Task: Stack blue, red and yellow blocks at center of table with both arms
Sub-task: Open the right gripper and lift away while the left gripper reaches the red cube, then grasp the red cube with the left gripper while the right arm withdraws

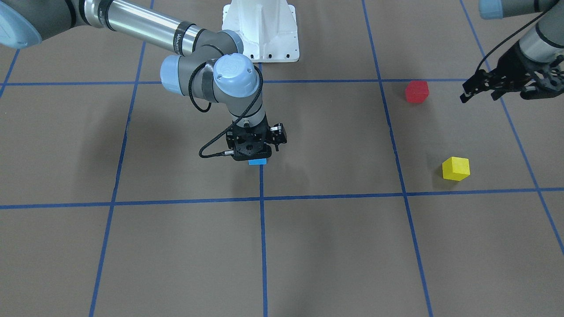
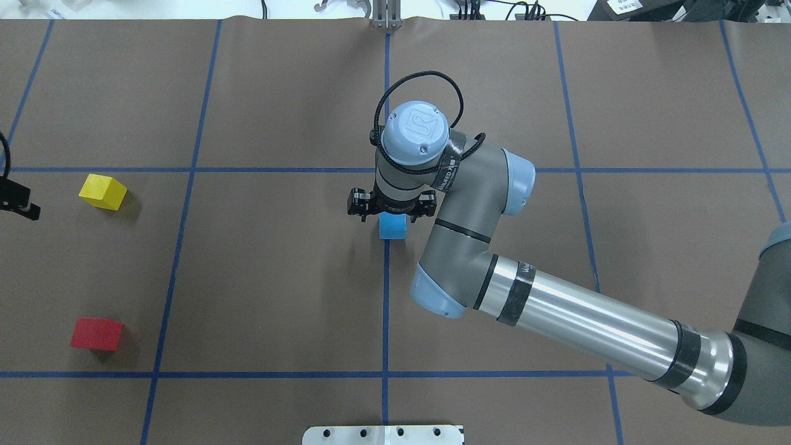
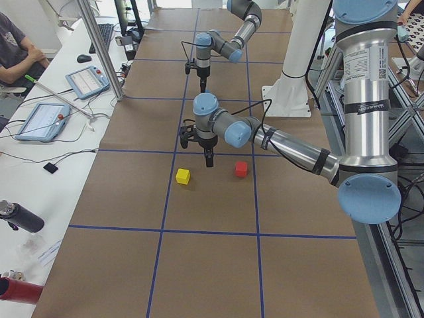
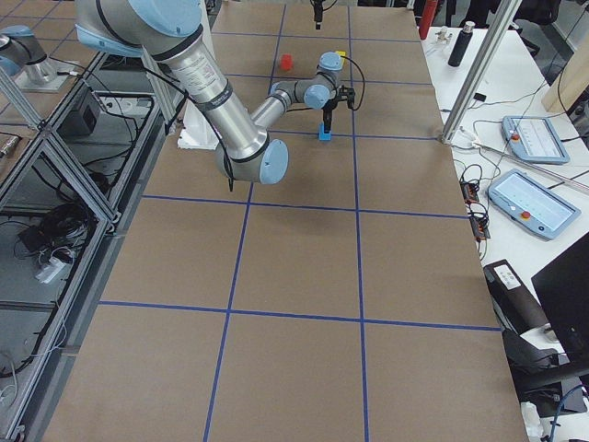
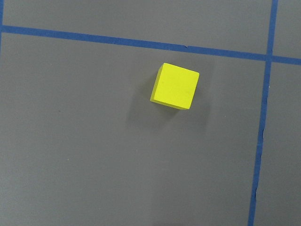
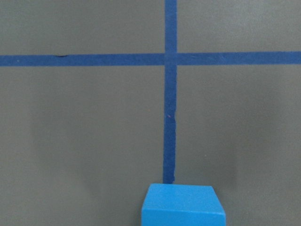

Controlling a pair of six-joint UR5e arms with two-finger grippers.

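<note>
The small matte blue cube (image 6: 183, 205) sits on the brown paper-covered counter (image 2: 278, 278) at the centre tape line. The right arm's black claw (image 2: 392, 213) is directly over it; its fingers are open. The left claw (image 1: 480, 93), fingers parted and empty, hovers well to the side of the yellow cube (image 5: 175, 86). Overhead, the red cube (image 2: 96, 334) lies at eight o'clock from blue. Base placement seems in hand; next, the left claw likely needs a square descent on a cube

Front view: blue block (image 1: 257, 162) mostly hidden under right gripper (image 1: 254, 150); right wrist view's bottom edge cuts it off. Block not gripped by right jaws. Left gripper (image 1: 482, 90) cut by frame edges; its jaws are open.
</note>
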